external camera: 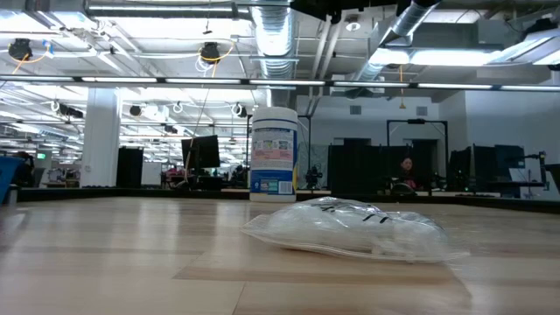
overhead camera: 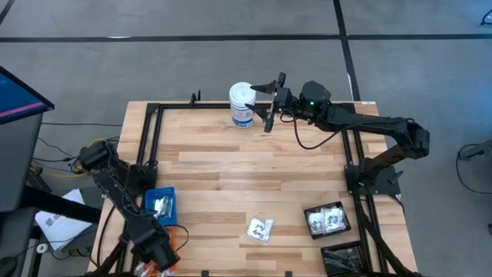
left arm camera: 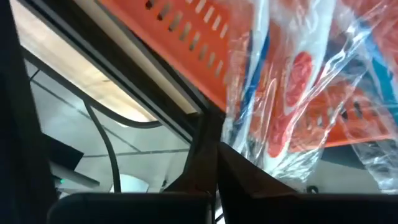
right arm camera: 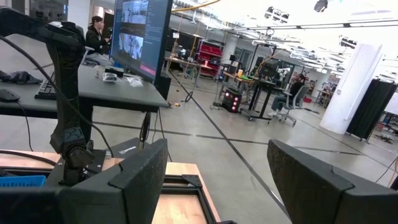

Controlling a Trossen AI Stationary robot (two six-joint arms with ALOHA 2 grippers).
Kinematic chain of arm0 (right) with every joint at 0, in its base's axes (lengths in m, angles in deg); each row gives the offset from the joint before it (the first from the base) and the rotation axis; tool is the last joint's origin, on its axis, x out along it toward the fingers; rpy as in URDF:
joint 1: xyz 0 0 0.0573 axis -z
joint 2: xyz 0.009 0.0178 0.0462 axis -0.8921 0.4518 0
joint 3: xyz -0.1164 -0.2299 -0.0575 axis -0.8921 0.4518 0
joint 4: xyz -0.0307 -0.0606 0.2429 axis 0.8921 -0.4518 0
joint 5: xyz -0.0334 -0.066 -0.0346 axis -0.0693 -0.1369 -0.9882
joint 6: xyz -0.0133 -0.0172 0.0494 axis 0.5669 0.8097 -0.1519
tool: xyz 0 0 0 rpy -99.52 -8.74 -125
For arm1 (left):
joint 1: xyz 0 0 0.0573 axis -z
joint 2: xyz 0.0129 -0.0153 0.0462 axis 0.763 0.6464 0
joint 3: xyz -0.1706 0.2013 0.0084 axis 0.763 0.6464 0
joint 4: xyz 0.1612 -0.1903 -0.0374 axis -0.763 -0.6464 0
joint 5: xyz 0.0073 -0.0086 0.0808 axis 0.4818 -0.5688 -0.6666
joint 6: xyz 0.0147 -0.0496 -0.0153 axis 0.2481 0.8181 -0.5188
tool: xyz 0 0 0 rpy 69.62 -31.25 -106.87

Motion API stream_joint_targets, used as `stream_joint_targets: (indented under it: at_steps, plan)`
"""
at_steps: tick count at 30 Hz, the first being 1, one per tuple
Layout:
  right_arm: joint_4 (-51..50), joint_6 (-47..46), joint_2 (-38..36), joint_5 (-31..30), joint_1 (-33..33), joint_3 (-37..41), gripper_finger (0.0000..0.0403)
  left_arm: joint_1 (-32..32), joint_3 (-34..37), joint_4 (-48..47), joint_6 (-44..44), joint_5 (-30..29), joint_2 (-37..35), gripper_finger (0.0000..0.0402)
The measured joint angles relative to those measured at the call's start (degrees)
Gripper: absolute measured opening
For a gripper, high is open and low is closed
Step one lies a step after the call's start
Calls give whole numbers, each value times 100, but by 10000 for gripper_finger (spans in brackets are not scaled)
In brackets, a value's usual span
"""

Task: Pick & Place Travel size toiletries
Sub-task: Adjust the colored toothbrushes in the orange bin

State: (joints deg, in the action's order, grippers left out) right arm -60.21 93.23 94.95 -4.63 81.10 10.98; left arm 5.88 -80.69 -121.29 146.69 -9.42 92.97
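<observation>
Jaws on the right gripper [overhead camera: 270, 98] gape wide, empty, up at the table's far edge by the canister [overhead camera: 241, 105]. Left gripper [overhead camera: 154, 248] is clamped on a toiletry packet [left arm camera: 292, 106] off the near-left corner. Another packet [overhead camera: 260, 228] waits near the near edge, so not finished.

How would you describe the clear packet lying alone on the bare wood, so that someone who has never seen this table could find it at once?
Start at the wooden table and go to its near edge, between the blue bin on the left and the black bin on the right. There lies the clear crinkly packet with white contents. Unlike the other packets, it sits in no bin, flat on the bare boards.
</observation>
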Motion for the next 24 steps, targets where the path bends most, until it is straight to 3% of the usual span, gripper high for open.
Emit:
stream_joint_targets:
  at_steps: [5,12,19,24]
  plan:
    - [0,0,0,-2,0,0,271,42,0,-123,405,-585,-398,0]
    - [8,2,0,-1,0,0,271,-95,-1,97,461,-3387,-1114,0]
    - [-13,9,0,1,0,0,271,-559,-2,1388,-449,-3554,-722,0]
    - [-50,9,0,-1,0,0,271,-527,0,2064,-346,-3282,-364,0]
